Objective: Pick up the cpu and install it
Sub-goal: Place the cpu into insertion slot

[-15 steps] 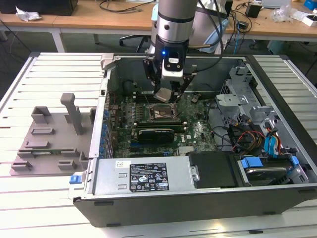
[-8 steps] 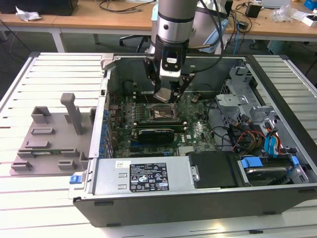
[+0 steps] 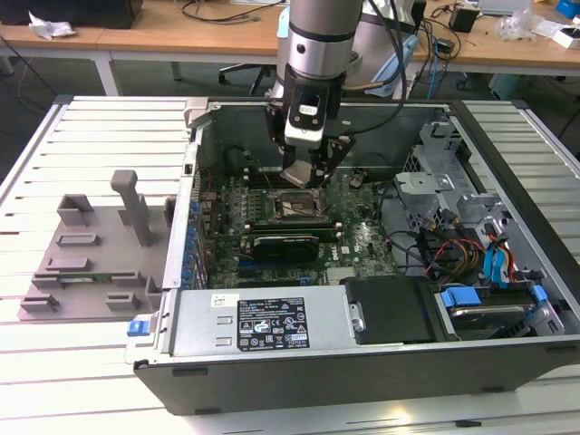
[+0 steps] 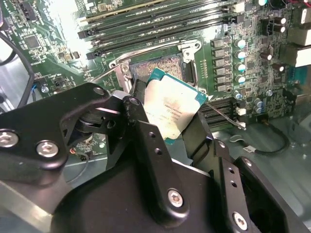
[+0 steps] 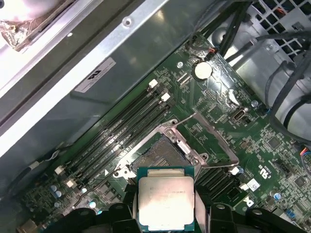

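The cpu is a small square chip with a silvery-grey top plate and a teal rim. My gripper is shut on it, one black finger on each side. In the first wrist view the cpu hangs in the gripper just short of the open socket, whose metal frame and lever are raised. In the exterior view the gripper sits inside the open computer case, a little above the socket on the green motherboard.
A grey plastic fixture tray lies on the slatted table at the exterior view's left. The case walls ring the board. Memory slots run beside the socket. A drive cage and coloured cables fill the exterior view's right.
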Robot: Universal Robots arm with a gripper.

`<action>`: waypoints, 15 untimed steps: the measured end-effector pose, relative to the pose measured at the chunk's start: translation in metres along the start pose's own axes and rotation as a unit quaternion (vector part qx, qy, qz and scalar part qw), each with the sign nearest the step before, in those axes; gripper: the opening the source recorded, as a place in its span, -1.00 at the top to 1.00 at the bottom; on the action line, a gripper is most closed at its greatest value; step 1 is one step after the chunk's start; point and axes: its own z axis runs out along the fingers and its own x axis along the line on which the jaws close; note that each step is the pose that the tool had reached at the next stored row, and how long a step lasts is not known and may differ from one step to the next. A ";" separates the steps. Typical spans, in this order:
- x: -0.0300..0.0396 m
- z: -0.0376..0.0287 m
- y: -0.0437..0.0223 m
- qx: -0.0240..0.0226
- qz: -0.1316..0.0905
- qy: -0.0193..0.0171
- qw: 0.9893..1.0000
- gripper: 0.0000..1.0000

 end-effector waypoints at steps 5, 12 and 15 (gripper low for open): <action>0.0000 0.0001 0.0000 0.000 0.019 0.000 1.000 -0.10; 0.0000 0.0002 0.0000 -0.001 0.044 0.001 0.999 -0.10; 0.0000 0.0002 0.0000 -0.001 0.061 0.001 0.998 -0.10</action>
